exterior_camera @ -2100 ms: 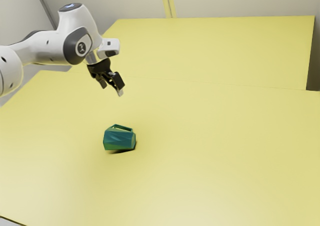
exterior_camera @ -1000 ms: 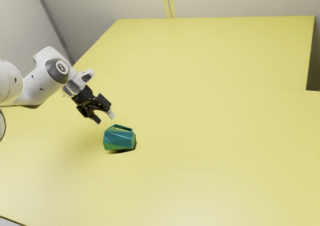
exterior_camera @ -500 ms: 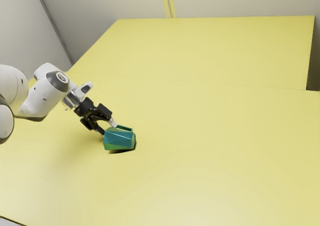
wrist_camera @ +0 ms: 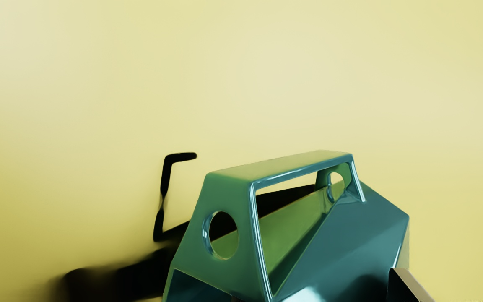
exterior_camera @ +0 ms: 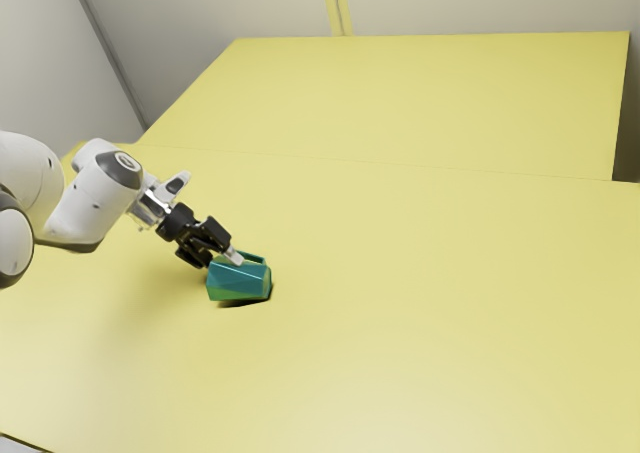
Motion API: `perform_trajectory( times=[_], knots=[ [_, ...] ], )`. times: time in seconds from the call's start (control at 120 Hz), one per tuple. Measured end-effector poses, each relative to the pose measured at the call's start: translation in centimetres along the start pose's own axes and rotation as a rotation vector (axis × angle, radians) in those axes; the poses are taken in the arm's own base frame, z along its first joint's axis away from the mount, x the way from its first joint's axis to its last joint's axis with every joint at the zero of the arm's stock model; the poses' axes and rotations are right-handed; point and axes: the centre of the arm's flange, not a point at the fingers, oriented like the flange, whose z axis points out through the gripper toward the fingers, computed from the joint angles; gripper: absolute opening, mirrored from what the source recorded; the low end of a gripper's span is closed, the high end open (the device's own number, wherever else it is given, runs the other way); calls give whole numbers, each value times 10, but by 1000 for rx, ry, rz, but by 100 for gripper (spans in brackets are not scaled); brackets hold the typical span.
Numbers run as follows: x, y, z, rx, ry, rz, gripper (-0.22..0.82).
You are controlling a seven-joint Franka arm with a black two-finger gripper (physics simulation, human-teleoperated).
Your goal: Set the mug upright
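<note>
At the mug's end nearest the arm, my gripper (exterior_camera: 222, 262) is low over the table with its fingers apart. The teal-green mug (exterior_camera: 240, 281) lies on its side, its handle raised. One fingertip overlaps the mug's upper side in the exterior view; the other is partly hidden at its near end. In the wrist view the mug (wrist_camera: 350, 235) is below my gripper (wrist_camera: 321, 291), with one fingertip (wrist_camera: 409, 287) beside its faceted wall. Contact on both sides cannot be made out.
The yellow table (exterior_camera: 430, 303) spreads around the mug and toward the exterior view's right. A second yellow surface (exterior_camera: 420, 98) lies beyond a thin seam, with a pale wall (exterior_camera: 480, 3) behind it.
My gripper has come down, from well above the table to the mug. The mug has not visibly moved.
</note>
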Motion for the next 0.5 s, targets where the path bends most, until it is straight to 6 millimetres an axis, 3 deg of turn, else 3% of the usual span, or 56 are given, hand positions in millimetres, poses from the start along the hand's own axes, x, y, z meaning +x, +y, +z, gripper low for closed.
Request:
perform_trajectory(
  times=[0.1, 0.3, 0.5],
  knots=[
    [-5, -2, 6, -22, 1, -7, 16],
    [-6, -2, 9, -40, 9, 2, 6],
    [-3, 18, 10, -58, 13, 42, -3]
  ],
)
